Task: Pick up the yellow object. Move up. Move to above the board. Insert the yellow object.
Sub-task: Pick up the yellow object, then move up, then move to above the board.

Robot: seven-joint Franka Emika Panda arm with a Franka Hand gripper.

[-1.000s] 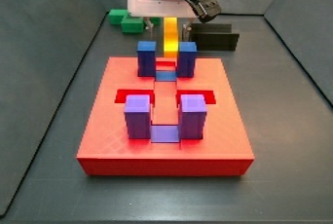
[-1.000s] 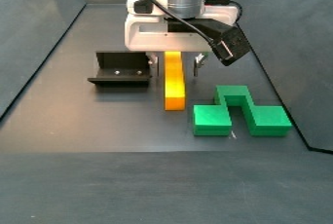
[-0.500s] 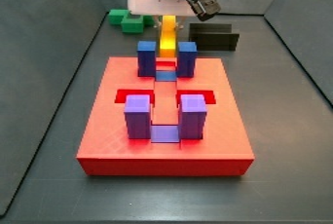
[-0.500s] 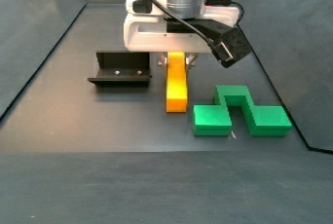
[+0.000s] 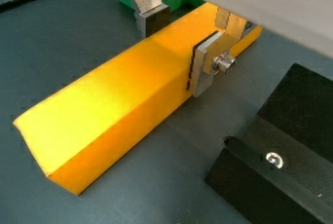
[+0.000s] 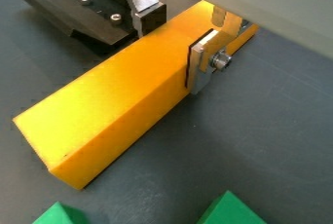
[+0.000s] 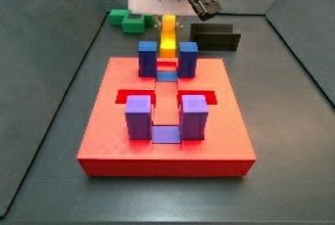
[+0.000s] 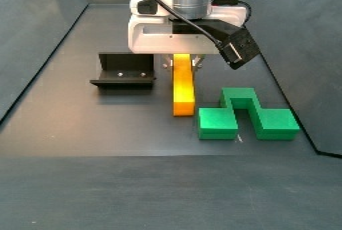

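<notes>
The yellow object (image 8: 182, 86) is a long yellow-orange bar lying on the dark floor; it also shows in the side view (image 7: 170, 33) behind the board, and in both wrist views (image 5: 117, 111) (image 6: 117, 106). My gripper (image 8: 183, 59) is low over the bar's middle, its two silver fingers on either long side of the bar, pads against it (image 5: 176, 45) (image 6: 173, 43). The bar rests on the floor. The board (image 7: 118, 141) is a thick red slab with slots and four blue-purple posts (image 7: 139, 119), on the far side of the bar from the gripper.
The black fixture (image 8: 123, 71) stands beside the bar on one side, also seen in the wrist views (image 5: 279, 160) (image 6: 85, 18). A green block (image 8: 245, 114) lies on the bar's other side near one end. Dark walls ring the floor.
The bar has shifted slightly sideways toward the green block as the fingers came in against it. The gripper has stayed at the same height.
</notes>
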